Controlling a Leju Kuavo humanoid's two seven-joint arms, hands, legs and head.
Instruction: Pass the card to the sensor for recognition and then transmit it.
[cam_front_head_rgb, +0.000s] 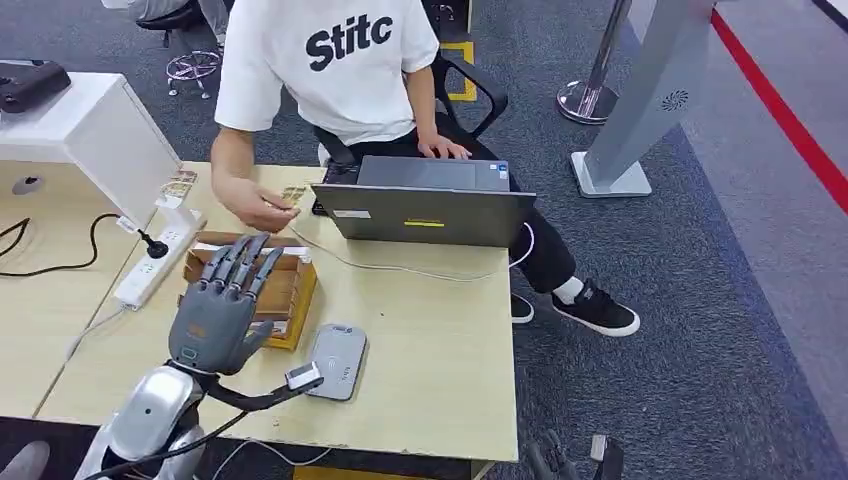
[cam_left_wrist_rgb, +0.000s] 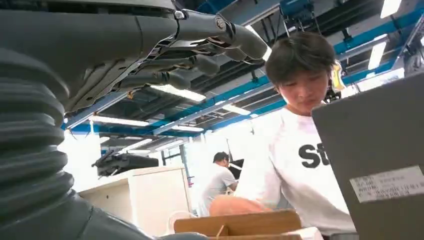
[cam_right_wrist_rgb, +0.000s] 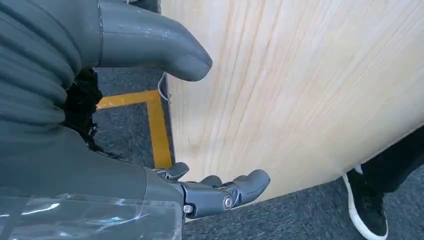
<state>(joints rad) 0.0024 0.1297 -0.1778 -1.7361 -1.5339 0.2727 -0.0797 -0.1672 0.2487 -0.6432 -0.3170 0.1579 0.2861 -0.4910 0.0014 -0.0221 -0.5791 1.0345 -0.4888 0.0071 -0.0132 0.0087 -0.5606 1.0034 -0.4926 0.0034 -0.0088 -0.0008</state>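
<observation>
The left hand (cam_front_head_rgb: 222, 305) hovers over the wooden box (cam_front_head_rgb: 285, 290) with its fingers spread and nothing in them, so the task looks barely begun: no card taken, none scanned. The nearest card (cam_front_head_rgb: 293, 194) is at about one o'clock from it, pinched in the person's hand (cam_front_head_rgb: 262, 209), while the card reader (cam_front_head_rgb: 335, 360) lies at four o'clock, close by. The right hand (cam_right_wrist_rgb: 210, 192) hangs empty and loosely open below the table's edge (cam_right_wrist_rgb: 300, 100).

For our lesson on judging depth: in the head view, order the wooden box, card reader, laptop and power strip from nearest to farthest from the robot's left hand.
1. Wooden box, directly under the left hand.
2. Card reader, on its right.
3. Power strip, on its left, farther back.
4. Laptop, beyond the box, by the person.
</observation>
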